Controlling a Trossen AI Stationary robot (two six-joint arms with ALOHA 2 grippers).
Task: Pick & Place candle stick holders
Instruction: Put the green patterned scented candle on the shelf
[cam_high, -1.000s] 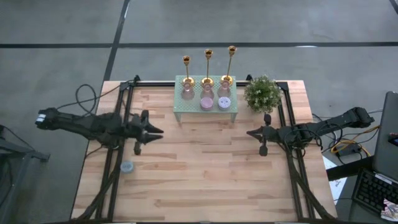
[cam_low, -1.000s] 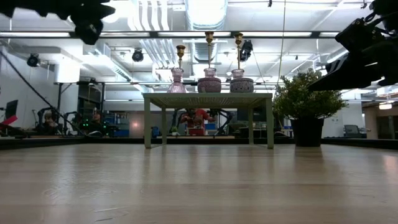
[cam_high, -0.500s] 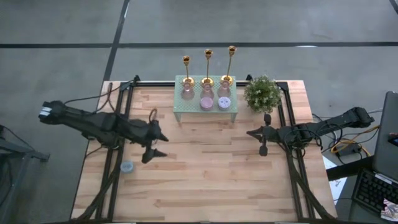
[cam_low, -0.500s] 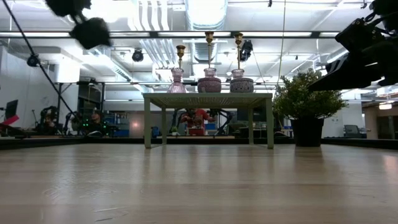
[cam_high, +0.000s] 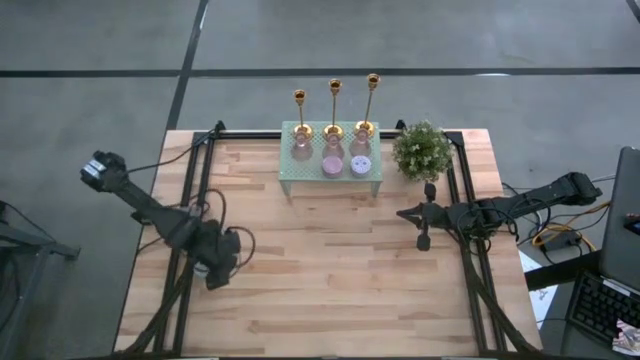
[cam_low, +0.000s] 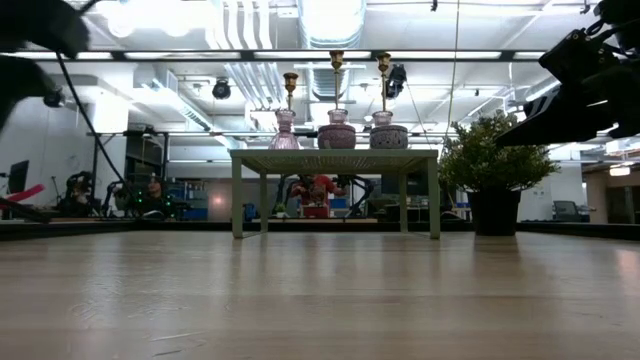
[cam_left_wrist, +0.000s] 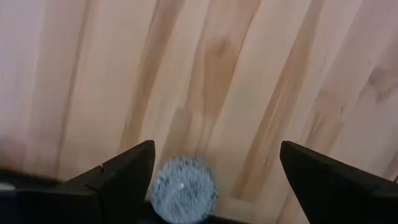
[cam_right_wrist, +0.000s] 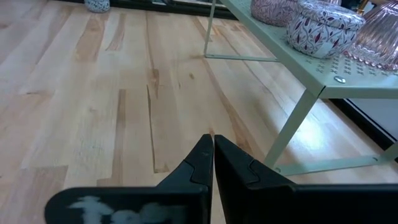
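Over the table's near-left edge the left gripper (cam_high: 214, 272) hovers, fingers spread, above a small speckled disc (cam_left_wrist: 185, 190), while the three candle stick holders (cam_high: 334, 106) stand untouched on the far shelf (cam_high: 290, 170), and grasping the disc looks next.

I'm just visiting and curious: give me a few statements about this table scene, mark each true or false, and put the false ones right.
1. Three gold candle stick holders stand at the back of the small green stand. True.
2. The left gripper is shut. False: its fingers are spread wide above a small bluish round object.
3. The right gripper is shut and holds nothing. True.
4. The potted plant lies tipped over. False: it stands upright beside the stand.
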